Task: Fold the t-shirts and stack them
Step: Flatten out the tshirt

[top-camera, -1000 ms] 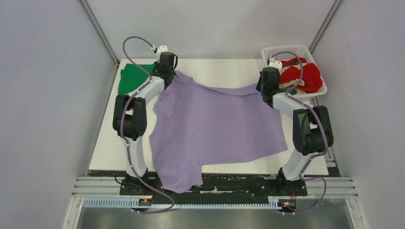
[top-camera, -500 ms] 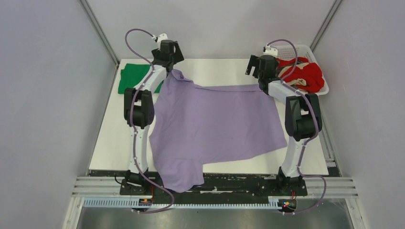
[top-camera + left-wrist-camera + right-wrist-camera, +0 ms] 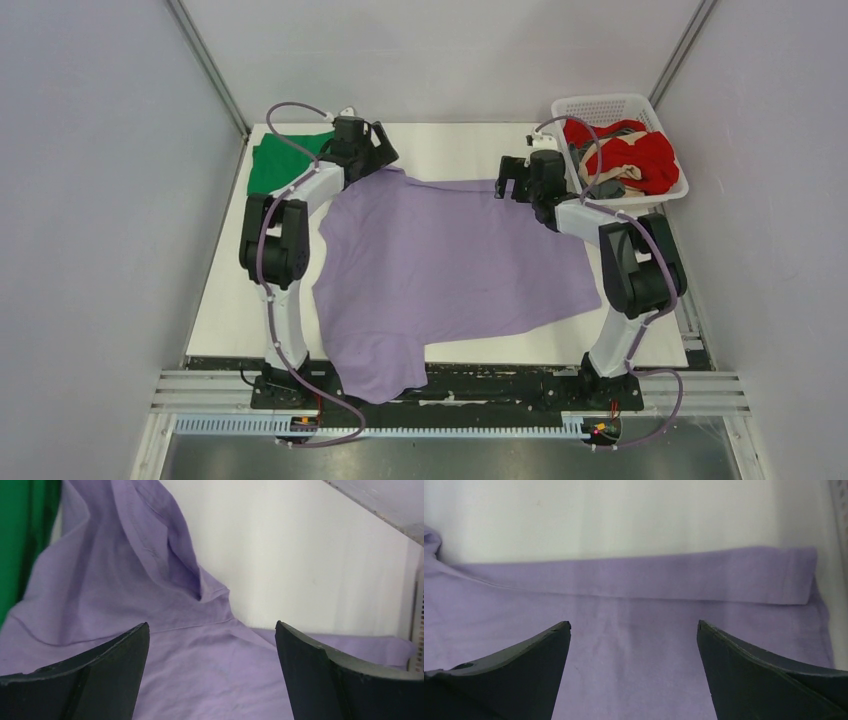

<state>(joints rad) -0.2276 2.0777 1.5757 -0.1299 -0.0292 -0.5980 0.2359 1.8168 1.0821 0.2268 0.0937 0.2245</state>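
Observation:
A large lavender t-shirt (image 3: 450,265) lies spread over the white table, one sleeve hanging over the near edge. My left gripper (image 3: 378,152) hovers open above its far left corner, where the cloth (image 3: 150,600) bunches up. My right gripper (image 3: 512,180) hovers open above the far right hem (image 3: 639,580), which lies flat with a folded edge. Neither holds anything. A green t-shirt (image 3: 278,160) lies folded at the far left. Red, tan and grey t-shirts (image 3: 630,160) sit piled in the basket.
The white lattice basket (image 3: 600,105) stands at the far right corner, close to my right arm. Bare white table (image 3: 240,290) shows left of the lavender shirt and along the far edge. Grey walls enclose the table on three sides.
Both grippers opened and let go of the lavender shirt's far corners. The far edge lies flat on the table at the right but bunched up at the left. Both grippers moved slightly inward and nearer.

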